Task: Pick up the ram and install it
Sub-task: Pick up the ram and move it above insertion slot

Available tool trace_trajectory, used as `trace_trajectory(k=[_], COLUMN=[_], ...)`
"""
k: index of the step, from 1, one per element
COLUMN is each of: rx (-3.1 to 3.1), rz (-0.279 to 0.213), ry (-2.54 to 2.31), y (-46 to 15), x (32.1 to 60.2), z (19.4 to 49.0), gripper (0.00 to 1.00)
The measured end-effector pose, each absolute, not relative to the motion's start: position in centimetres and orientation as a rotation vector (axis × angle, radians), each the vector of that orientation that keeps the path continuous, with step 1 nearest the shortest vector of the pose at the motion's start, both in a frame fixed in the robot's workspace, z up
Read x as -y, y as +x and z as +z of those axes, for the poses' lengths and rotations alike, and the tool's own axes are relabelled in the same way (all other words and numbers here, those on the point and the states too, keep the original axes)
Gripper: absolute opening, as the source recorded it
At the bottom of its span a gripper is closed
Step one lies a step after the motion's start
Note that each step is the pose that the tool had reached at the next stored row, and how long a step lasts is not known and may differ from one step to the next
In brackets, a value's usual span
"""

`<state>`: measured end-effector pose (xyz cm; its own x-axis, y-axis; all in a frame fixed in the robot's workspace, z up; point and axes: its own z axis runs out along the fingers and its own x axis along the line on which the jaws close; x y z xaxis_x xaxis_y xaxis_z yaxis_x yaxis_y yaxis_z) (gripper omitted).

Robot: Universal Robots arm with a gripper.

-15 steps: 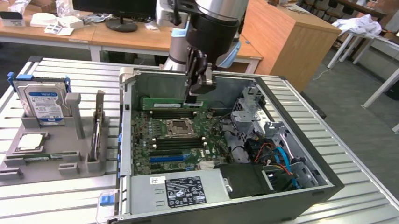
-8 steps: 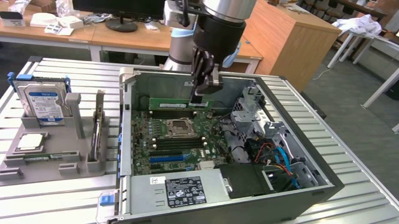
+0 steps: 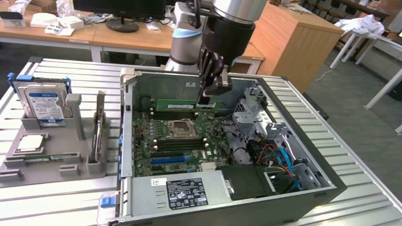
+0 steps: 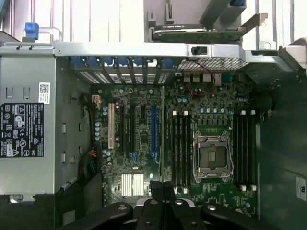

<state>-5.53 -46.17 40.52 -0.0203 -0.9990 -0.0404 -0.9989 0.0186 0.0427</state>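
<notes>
The gripper (image 3: 205,100) is clamped shut on the ram (image 3: 179,104), holding it level and edge-down inside the open computer case (image 3: 264,208), at twelve o'clock from the CPU socket (image 3: 179,126) in the exterior view, apparently to line it up with the black memory slots (image 3: 176,114) beneath.

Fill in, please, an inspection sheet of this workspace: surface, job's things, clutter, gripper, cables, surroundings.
Surface: ribbed grey metal table bearing an open grey computer case.
Job's things: long thin green ram stick, held on edge over the black memory slots beside the silver CPU socket.
Clutter: silver hard drive with blue label upright in a grey holder, exterior view's left.
Gripper: black gripper shut on the ram stick.
Cables: blue and orange cables inside the case.
Surroundings: wooden desks behind.
</notes>
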Motion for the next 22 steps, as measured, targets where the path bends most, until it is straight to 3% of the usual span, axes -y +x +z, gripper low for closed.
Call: trace_trajectory(k=[22], rx=[2.241], rz=[-0.092], ry=[2.198], y=[-4.0], x=[46.1], z=[40.5], gripper=[0.11])
